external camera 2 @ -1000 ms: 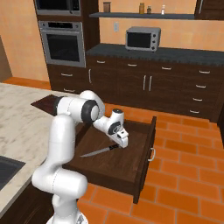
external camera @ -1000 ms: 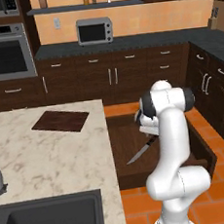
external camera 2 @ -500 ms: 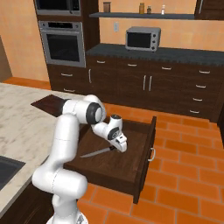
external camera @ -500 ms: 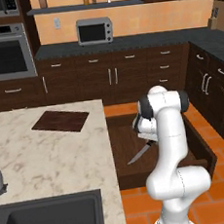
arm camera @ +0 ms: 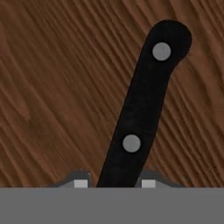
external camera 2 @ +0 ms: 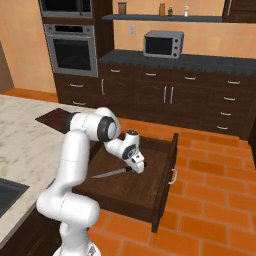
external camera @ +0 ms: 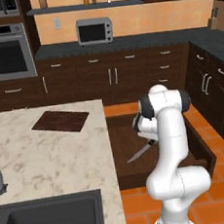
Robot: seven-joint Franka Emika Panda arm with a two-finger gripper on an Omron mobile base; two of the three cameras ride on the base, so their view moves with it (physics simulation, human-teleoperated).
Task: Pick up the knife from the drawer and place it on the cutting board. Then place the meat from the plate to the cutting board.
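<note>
A: Where's the knife (arm camera: 144, 109)?

B: Flat on the drawer (external camera 2: 150, 197) floor, its black handle between the tips of the tool (arm camera: 114, 183), which stand narrow at each side of it; whether they truly clamp it I cannot tell.

A: What's the risk?

B: A weak grip on the handle; the long blade ahead could tip and slip free on lifting.

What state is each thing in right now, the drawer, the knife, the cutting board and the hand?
drawer: pulled open.
knife: lying flat on the drawer floor, handle between the fingers.
cutting board: flat on the counter, nothing on it.
hand: down in the drawer, fingers either side of the knife handle; grip not clear.
</note>
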